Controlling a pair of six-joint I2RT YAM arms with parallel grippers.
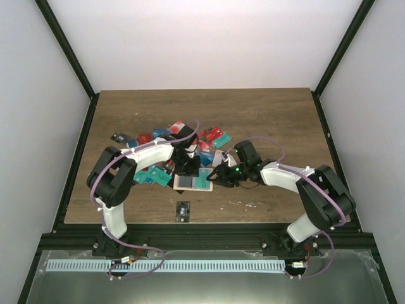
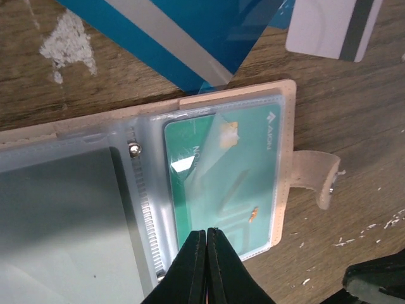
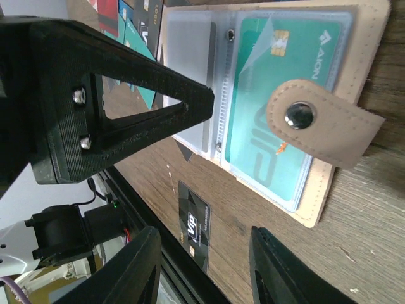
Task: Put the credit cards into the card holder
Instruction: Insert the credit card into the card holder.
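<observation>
Got the card holder [image 1: 193, 182] lying open on the table [image 1: 272, 120], just in front of the pile of cards [image 1: 183, 136], teal card [image 2: 247, 164] tucked in its clear sleeve [image 2: 149, 190]. Seeing left claw [image 2: 207, 253] pressed together over the sleeve's edge, right claw [image 3: 202, 269] partly open near the snap tab [image 3: 323, 120].

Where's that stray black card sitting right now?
In the top view the black card lies alone by the table's near edge, left of centre, just in front of the open card holder.
</observation>
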